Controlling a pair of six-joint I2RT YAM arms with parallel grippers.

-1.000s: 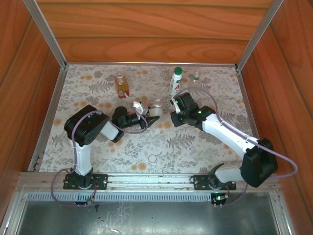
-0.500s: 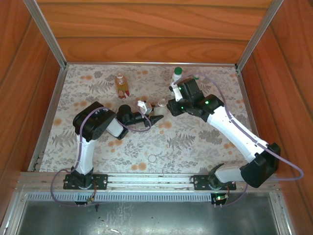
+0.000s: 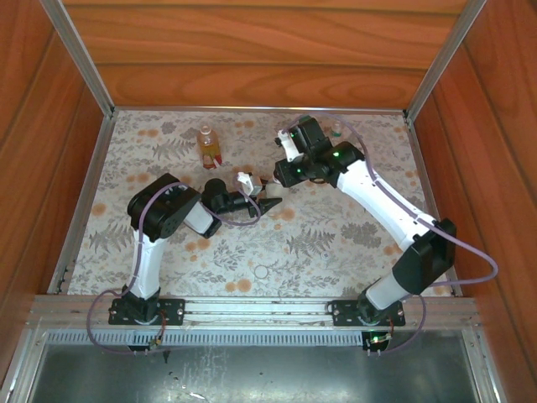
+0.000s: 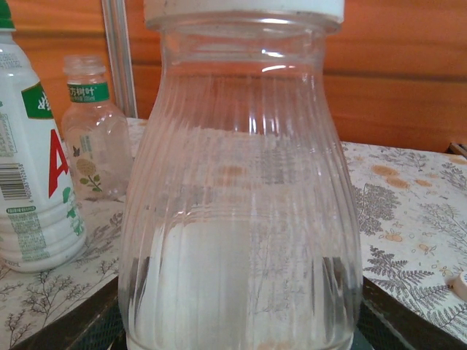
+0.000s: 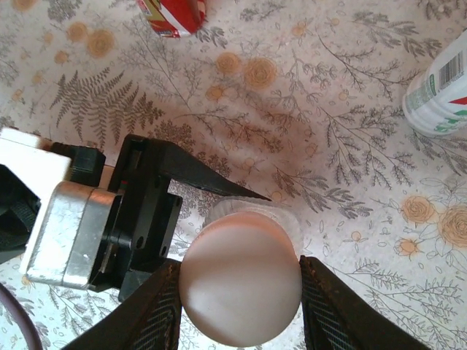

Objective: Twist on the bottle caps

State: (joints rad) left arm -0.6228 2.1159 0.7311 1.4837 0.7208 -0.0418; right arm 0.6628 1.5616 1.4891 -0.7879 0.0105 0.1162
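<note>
Arching up from its base, the right arm bends its wrist down over mid-table, while the left arm lies low, forearm level, pointing right. The right gripper (image 5: pixel 241 292) is clenched on the pale cap (image 5: pixel 241 277), which sits atop the clear bottle (image 4: pixel 244 219). The left gripper (image 3: pixel 268 200) grasps that bottle low on its body, above the floral table (image 3: pixel 168 252). The left wrist view adds the white bottle (image 4: pixel 29 182) and the small clear bottle (image 4: pixel 91 138), standing side by side behind it. The right wrist view catches the red label of the amber bottle (image 5: pixel 171 13) at its top edge.
</note>
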